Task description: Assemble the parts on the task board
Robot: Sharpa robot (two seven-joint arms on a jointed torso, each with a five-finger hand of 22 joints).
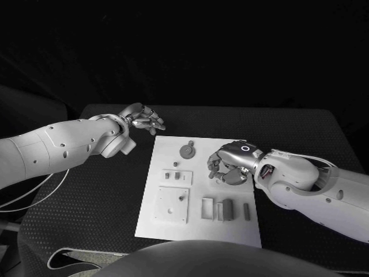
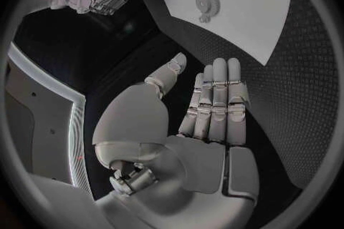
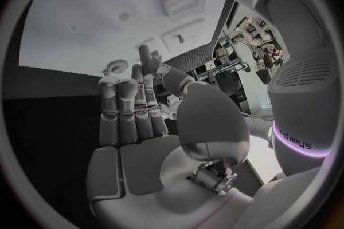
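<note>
The white task board (image 1: 169,225) is laid in the middle of the black bench (image 1: 93,196), with small grey parts (image 1: 226,209) on it. The left hand (image 1: 143,119) is held open beside the board's far left corner. The right hand (image 1: 229,167) is held over the board; whether anything is gripped cannot be told.

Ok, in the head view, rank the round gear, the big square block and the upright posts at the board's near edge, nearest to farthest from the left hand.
1. Round gear, board's far end.
2. Big square block, near-left.
3. Upright posts, near edge.

Measured from the left hand.
</note>
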